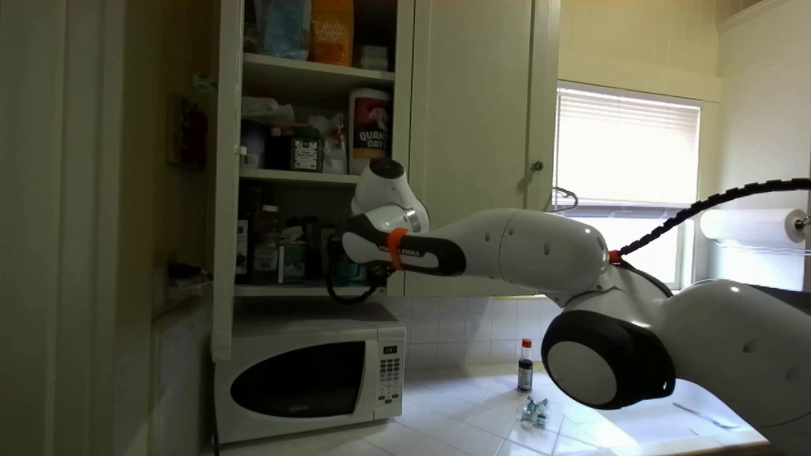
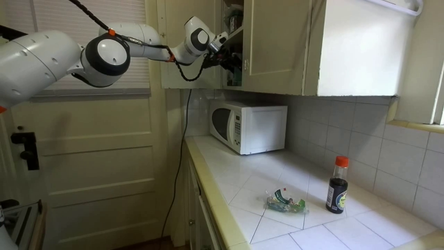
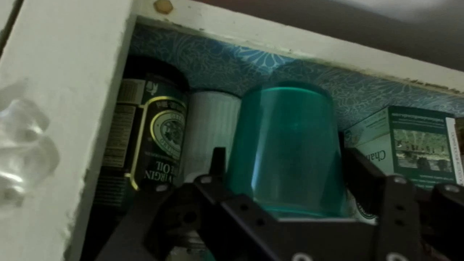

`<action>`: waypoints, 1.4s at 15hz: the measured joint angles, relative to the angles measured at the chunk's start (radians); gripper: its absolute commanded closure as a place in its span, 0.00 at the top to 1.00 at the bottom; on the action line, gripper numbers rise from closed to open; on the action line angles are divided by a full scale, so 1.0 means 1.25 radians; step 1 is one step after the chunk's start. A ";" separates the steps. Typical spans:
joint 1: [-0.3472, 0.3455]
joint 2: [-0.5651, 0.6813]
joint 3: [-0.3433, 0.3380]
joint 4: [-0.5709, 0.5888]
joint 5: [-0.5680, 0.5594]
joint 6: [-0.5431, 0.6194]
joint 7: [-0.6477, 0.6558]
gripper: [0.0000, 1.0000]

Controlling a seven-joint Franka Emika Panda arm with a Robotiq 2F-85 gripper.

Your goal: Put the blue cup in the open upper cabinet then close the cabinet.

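Teal tapered plastic cup (image 3: 286, 145): black two-fingered pincer (image 3: 285, 156) clasps its sides, likely for upright shelving in tall cream-painted cabinet (image 1: 404, 82).

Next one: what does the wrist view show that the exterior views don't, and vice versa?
Wrist view only: blue patterned shelf lining and a readable "VIRGIN" label.
Exterior views only: white arm, red-capped bottle and clear plastic packet.
Shared: the open upper cabinet and, at least partly, the claw; its grip on the blue cup is plain only from the wrist.
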 measured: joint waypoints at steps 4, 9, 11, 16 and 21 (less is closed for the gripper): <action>-0.007 0.019 0.000 0.000 0.000 0.025 0.000 0.55; -0.012 0.028 0.000 0.000 0.000 0.025 0.000 0.96; -0.013 0.028 0.000 0.000 0.000 0.025 0.000 1.00; -0.013 0.028 0.000 0.001 -0.001 0.025 0.000 1.00; -0.012 0.028 -0.005 0.001 -0.001 0.023 0.000 1.00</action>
